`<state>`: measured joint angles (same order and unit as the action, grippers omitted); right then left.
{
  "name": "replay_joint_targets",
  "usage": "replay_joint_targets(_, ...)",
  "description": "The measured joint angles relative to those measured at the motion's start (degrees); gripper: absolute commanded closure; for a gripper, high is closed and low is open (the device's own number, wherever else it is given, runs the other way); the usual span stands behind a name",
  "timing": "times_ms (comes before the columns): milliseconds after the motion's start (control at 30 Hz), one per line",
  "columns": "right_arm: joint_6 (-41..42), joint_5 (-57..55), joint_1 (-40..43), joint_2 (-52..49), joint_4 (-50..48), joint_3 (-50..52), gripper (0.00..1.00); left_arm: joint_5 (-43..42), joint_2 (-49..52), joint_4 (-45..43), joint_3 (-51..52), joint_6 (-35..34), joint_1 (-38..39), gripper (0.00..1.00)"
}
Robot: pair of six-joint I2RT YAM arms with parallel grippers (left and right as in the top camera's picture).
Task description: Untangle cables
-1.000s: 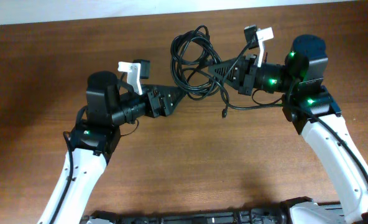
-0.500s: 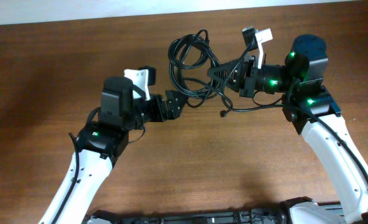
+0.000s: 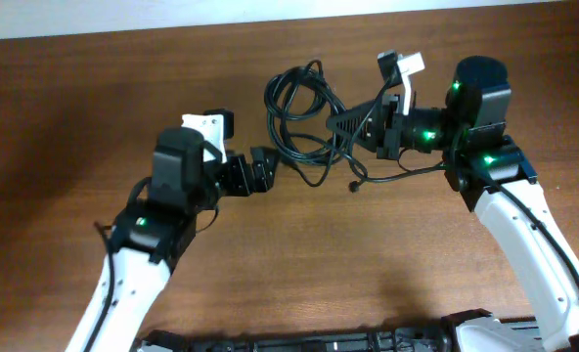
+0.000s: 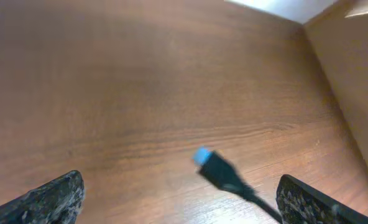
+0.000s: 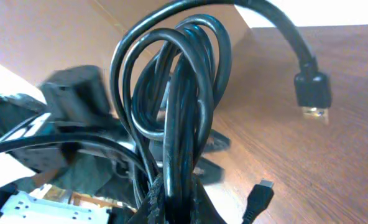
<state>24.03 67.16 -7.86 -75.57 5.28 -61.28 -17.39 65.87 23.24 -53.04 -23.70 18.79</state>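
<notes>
A tangle of black cables (image 3: 301, 103) is at the back middle of the wooden table. My right gripper (image 3: 340, 125) is shut on the bundle's right side; in the right wrist view several loops (image 5: 178, 112) rise from between its fingers (image 5: 183, 202). A gold-tipped plug (image 5: 312, 94) and a small plug (image 5: 259, 195) hang loose. A free cable end (image 3: 355, 183) trails toward the front. My left gripper (image 3: 263, 167) is open and empty, just left of the tangle. In the left wrist view, a black plug with a blue tip (image 4: 210, 168) lies between its spread fingers (image 4: 178, 199).
The brown wooden table (image 3: 299, 264) spreads around the cables. Its back edge (image 3: 172, 29) meets a pale wall. A dark frame (image 3: 299, 342) runs along the front edge between the two arm bases.
My left arm swung right toward the tangle, then drew its gripper back a little to the left. The right gripper, with the bundle, shifted slightly toward the front.
</notes>
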Motion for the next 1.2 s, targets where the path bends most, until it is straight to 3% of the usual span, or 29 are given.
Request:
replay_joint_targets(133,-3.7,-0.5,0.0,0.0,3.8,0.0,0.96,-0.2,-6.3,-1.7,0.0,4.4,0.0,0.01)
replay_joint_targets(467,-8.2,-0.9,0.0,0.0,6.4,0.0,0.96,-0.2,-15.8,-3.3,0.0,5.7,0.0,0.01)
replay_joint_targets(1100,-13.1,0.7,-1.3,0.0,6.2,0.0,0.96,-1.7,-4.7,-7.1,0.0,-6.2,0.0,0.0)
replay_joint_targets(1200,-13.7,0.9,-1.9,0.0,4.0,0.0,0.96,-3.6,-3.7,-9.0,0.0,-6.4,-0.2,0.07)
